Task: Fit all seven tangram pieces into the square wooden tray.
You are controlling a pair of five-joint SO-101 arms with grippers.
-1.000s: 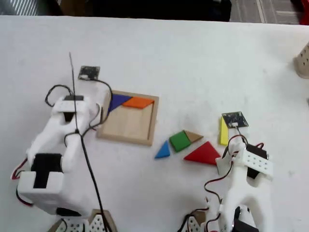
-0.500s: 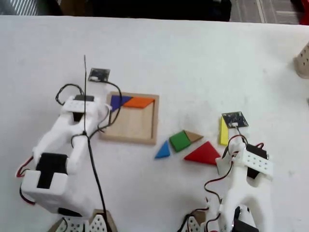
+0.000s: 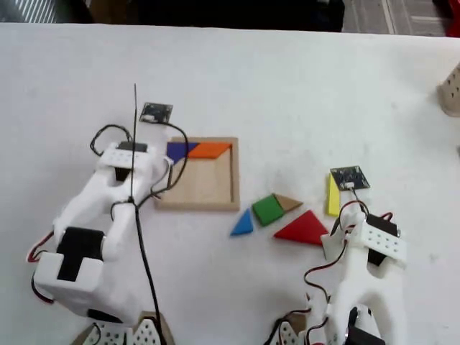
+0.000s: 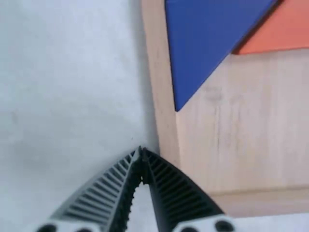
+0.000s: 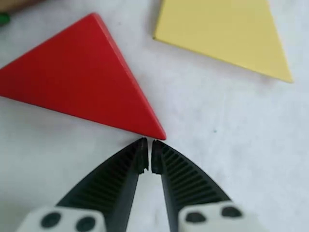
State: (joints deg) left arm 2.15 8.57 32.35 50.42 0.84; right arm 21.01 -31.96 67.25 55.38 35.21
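I'm holding my right end effector (image 5: pixel 148 147) closed beside the red triangle (image 5: pixel 79 82), judging it light, stiff and thin, best pinched across its edges.

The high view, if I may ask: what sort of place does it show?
Probably a robotics lab bench: the left arm and right arm, with exposed wiring and a bare circuit board each, stand at a white table beside a wooden tray puzzle.

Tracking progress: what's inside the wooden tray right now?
A blue triangle and an orange piece lie along the wooden tray's far edge; the left arm hides its left rim.
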